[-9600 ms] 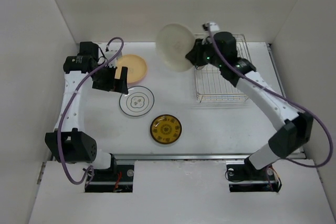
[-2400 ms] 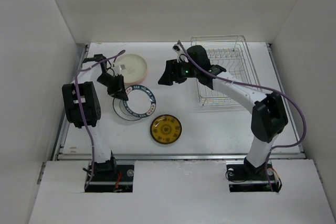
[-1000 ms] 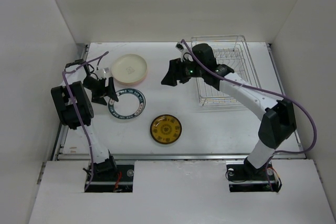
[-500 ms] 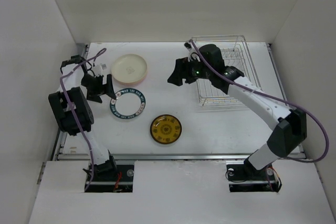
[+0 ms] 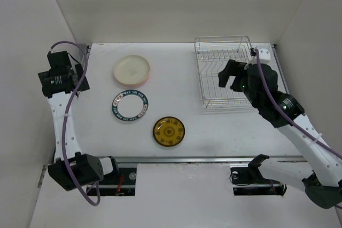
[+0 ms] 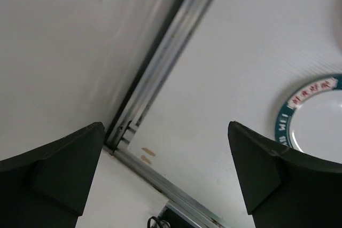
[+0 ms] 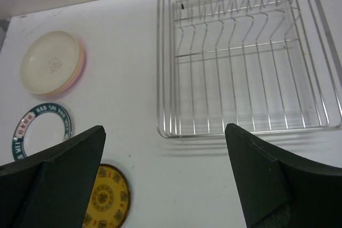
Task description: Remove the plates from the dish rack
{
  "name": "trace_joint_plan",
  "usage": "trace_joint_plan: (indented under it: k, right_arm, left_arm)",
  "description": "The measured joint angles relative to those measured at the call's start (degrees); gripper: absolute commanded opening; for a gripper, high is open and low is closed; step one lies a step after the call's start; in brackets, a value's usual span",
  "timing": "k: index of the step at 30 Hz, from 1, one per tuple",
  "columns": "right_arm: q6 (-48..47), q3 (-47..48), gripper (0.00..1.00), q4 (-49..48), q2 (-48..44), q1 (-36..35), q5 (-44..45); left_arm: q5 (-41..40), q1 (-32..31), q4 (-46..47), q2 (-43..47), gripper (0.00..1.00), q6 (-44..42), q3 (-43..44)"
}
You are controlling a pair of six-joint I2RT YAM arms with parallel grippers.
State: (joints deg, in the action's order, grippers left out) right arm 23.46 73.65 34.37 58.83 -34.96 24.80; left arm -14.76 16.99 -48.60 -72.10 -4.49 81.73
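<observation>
The dish rack (image 7: 246, 68) sits square to the table (image 5: 176, 57), its thin floor bars running away from the arm bases and its rows of upright prongs crossing them; from above it looks a little longer front to back than side to side, though I cannot tell for sure. The right gripper (image 7: 165, 180) hangs over it with its fingers (image 7: 48, 180) spread wide and nothing between them. Its wrist view puts the rack ahead of the gripper and towards the finger on the right of the picture. All the plates in view lie flat on the table, well apart from the rack and off to this gripper's left. A cream plate (image 7: 51, 62) rests on a pink plate (image 7: 80, 70) farthest from the gripper. A teal-rimmed plate (image 7: 40, 129) lies nearer the arm bases, partly behind the finger on the left of the picture. A mustard patterned plate (image 7: 109, 198) lies just beside that same finger, closest to the gripper. The left gripper (image 6: 165, 172) is also released, jaws wide and holding nothing, up over the table's left edge, where a metal rail (image 6: 160, 78) runs slantwise between its fingers. Only an arc of the teal-rimmed plate shows there, just above the finger on the right of that view.
</observation>
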Motion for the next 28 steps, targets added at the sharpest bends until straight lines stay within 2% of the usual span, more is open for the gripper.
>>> trace_joint_plan:
  k: [5,10,28]
  right_arm:
    - [1.60,-0.85,1.00,5.68,-2.71,0.00,3.54]
    - [2.32,-2.19,1.00,8.63,-4.70,0.00,3.76]
    - [3.34,-3.45,1.00,12.00,-13.14,0.00,1.92]
  left_arm:
    - [-12.72,0.00,0.55,5.01,1.00,4.76,-1.27]
    - [-18.82,0.00,0.26,5.11,1.00,7.28,-2.23]
    - [-13.68,0.00,-1.55,9.25,1.00,7.48,-4.79]
